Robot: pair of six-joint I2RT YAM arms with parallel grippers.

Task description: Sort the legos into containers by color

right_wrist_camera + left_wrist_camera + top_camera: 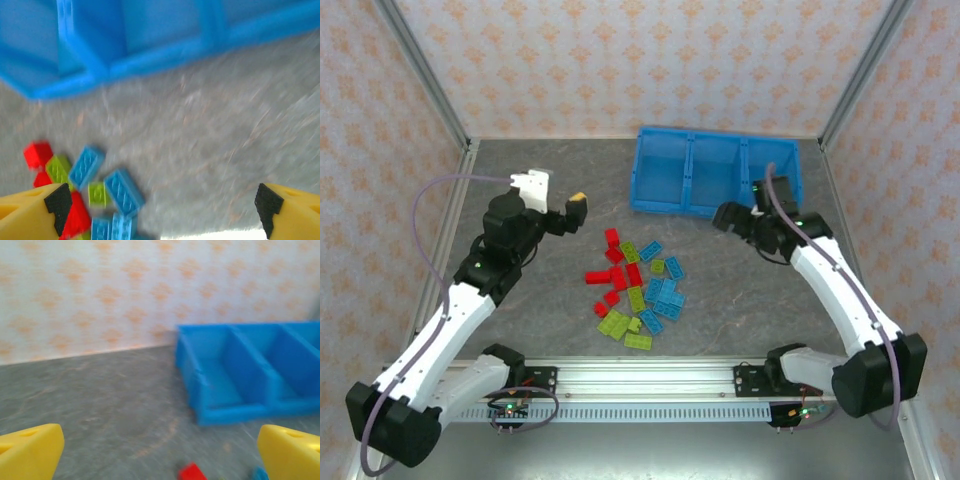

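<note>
— What are the arms made of, to look at?
— The left arm [450,320] and the right arm [840,285] both have smooth white link shells joined by rounded black joint housings.
— Any cabling?
— A thin purple-grey cable [470,178] loops off the left wrist, and a matching one [780,205] arcs over the right.
— And the ends?
— A white block [533,185] sits on the left wrist. The left gripper [160,455] has plain yellow wedge fingers [30,452]. The right gripper [160,212] has yellow fingers [22,217] faced with black pads [59,202].
— The bases?
— Black, on a silver slotted rail [640,378], with small green lights below.
</note>
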